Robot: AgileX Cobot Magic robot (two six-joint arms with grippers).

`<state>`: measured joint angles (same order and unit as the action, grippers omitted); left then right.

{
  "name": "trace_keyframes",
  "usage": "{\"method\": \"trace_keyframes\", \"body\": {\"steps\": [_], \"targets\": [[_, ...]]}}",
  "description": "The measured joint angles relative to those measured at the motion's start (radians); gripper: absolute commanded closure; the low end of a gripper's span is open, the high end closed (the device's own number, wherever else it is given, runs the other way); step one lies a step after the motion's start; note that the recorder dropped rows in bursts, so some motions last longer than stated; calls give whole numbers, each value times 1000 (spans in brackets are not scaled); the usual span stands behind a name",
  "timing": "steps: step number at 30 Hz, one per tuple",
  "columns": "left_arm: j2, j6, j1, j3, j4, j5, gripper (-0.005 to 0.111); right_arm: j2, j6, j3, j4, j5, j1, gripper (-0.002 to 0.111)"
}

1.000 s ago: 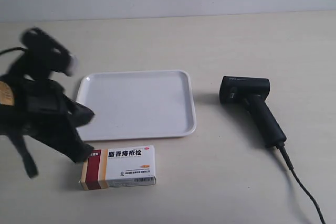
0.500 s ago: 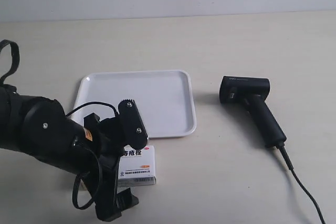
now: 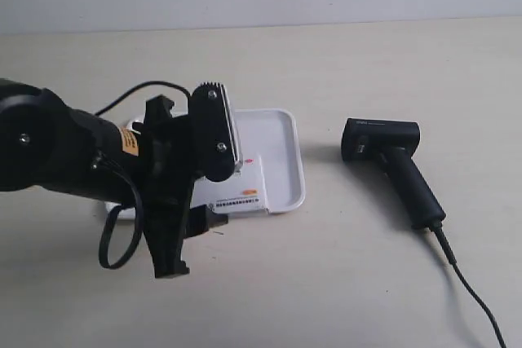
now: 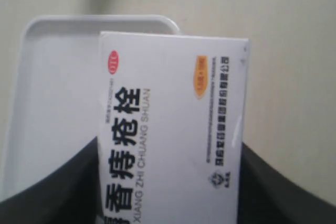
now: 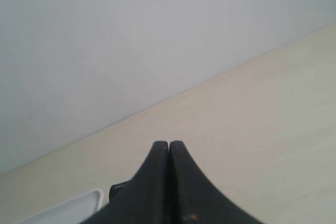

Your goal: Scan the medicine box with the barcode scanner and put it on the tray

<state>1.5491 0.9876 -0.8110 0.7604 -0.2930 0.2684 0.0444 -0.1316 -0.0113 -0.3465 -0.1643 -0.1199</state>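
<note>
Medicine box: I see the medicine box (image 4: 170,129) held between the two dark fingers (image 4: 52,187) of my left gripper (image 3: 214,181), one finger on each long side. In the left wrist view its white face with black Chinese lettering, an orange oval and a small red mark is towards the camera. Its far end sticks out past the fingertips.

Box position: In the exterior view the medicine box (image 3: 241,189) sits tilted over the near part of the tray, a line of black lettering showing on its lower edge. I cannot tell whether it touches the tray.

Left jaws: closed on the box.

Tray: the white tray (image 3: 281,156) lies on the table (image 3: 326,283), partly hidden behind my left arm; its rounded rim (image 4: 63,22) shows beyond the box.

Barcode scanner: the black barcode scanner (image 3: 395,165) lies flat on the table, well apart from the tray, with its cable (image 3: 473,291) trailing off.

Right gripper: my right gripper (image 5: 169,153) is up off the table, its fingers pressed together with nothing between them.
</note>
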Motion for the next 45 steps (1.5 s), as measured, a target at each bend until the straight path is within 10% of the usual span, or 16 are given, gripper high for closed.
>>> {"method": "trace_keyframes", "body": {"steps": [3,9,12,23,36,45], "targets": [[1,26,75,7,86,13,107,233,362,-71,-341,-15,0,106],[74,204,182,7,-68,14,107,933,1064,-314,-849,-224,0,49],[74,264,182,7,-119,-38,107,1225,1176,-454,-872,-360,0,40],[74,291,182,46,-130,-72,107,1434,1186,-529,-850,-52,-228,41],[74,293,182,49,-130,-61,107,1710,1179,-675,-851,24,-239,41],[74,293,182,49,-132,-61,107,1734,1190,-681,-833,63,-239,78]]}}
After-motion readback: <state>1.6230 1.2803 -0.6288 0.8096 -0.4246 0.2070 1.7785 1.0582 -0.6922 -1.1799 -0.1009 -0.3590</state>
